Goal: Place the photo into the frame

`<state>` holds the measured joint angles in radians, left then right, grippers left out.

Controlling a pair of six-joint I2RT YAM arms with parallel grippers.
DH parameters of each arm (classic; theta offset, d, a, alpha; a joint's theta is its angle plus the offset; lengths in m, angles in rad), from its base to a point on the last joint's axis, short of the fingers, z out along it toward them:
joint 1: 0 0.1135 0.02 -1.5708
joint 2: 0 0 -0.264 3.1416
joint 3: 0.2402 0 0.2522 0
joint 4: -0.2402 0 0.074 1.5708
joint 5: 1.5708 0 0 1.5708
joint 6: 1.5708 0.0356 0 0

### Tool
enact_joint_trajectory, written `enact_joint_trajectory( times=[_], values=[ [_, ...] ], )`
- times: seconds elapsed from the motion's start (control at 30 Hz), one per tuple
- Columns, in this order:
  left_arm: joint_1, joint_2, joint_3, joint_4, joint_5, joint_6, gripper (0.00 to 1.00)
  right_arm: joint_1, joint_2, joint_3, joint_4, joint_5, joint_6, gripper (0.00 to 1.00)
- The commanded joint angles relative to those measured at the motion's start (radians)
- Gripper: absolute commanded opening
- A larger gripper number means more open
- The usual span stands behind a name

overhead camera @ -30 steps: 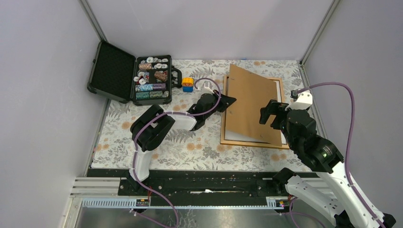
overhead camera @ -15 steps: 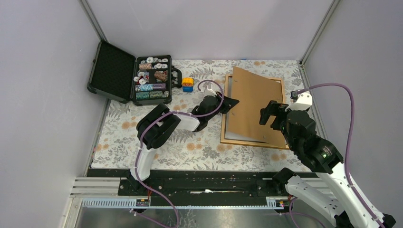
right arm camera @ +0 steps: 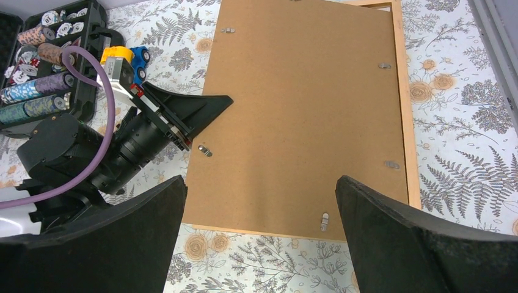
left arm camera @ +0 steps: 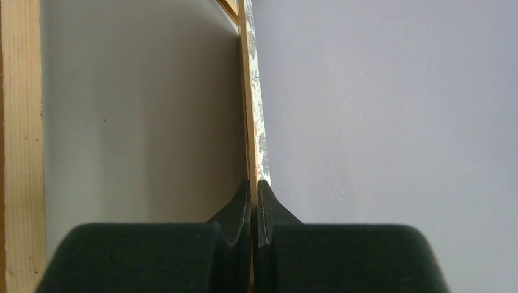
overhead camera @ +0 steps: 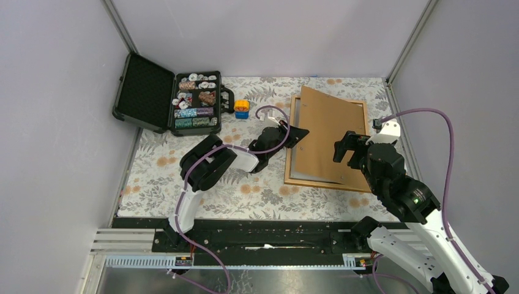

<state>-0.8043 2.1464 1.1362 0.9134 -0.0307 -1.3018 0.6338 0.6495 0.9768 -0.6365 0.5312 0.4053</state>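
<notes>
Brown board tilted over the frame, photo apparently already beneath it.

Right gripper (right arm camera: 259, 183) hovers above the board (right arm camera: 305, 110), its fingers wide apart and touching nothing. Left gripper (left arm camera: 253, 189) has its fingers pinched together on the board's left edge and holds that side raised, while the right side lies low, just inside the right rail of the frame (right arm camera: 408, 122). Under the raised edge a plain pale sheet lies flat inside the moulding. It is most likely the photo (left arm camera: 140, 122), white back up, with its printed side hidden. The step in hand seems to be closing the back. Next, the board needs lowering square into the recess and releasing, leaving the right gripper free to press it flat near the clips (right arm camera: 391, 163). Far left, an open case (overhead camera: 196, 101) sits well apart.
</notes>
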Motion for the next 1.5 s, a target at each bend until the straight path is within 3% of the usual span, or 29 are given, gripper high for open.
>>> enact_joint_trajectory(
  times=[0.0, 1.03, 1.17, 1.47],
  values=[
    [-0.008, 0.018, 0.019, 0.198, -0.013, 0.041, 0.00, 0.000, -0.004, -0.002, 0.046, -0.003, 0.012, 1.00],
    [0.062, 0.000, 0.043, 0.130, 0.015, 0.159, 0.00, 0.000, 0.000, -0.015, 0.059, -0.041, 0.024, 1.00],
    [0.054, 0.062, 0.089, 0.136, 0.071, 0.108, 0.00, -0.001, 0.015, -0.008, 0.060, -0.047, 0.024, 1.00],
    [0.030, 0.087, 0.078, 0.121, 0.046, 0.069, 0.00, -0.001, 0.008, -0.017, 0.062, -0.046, 0.027, 1.00]
  ],
)
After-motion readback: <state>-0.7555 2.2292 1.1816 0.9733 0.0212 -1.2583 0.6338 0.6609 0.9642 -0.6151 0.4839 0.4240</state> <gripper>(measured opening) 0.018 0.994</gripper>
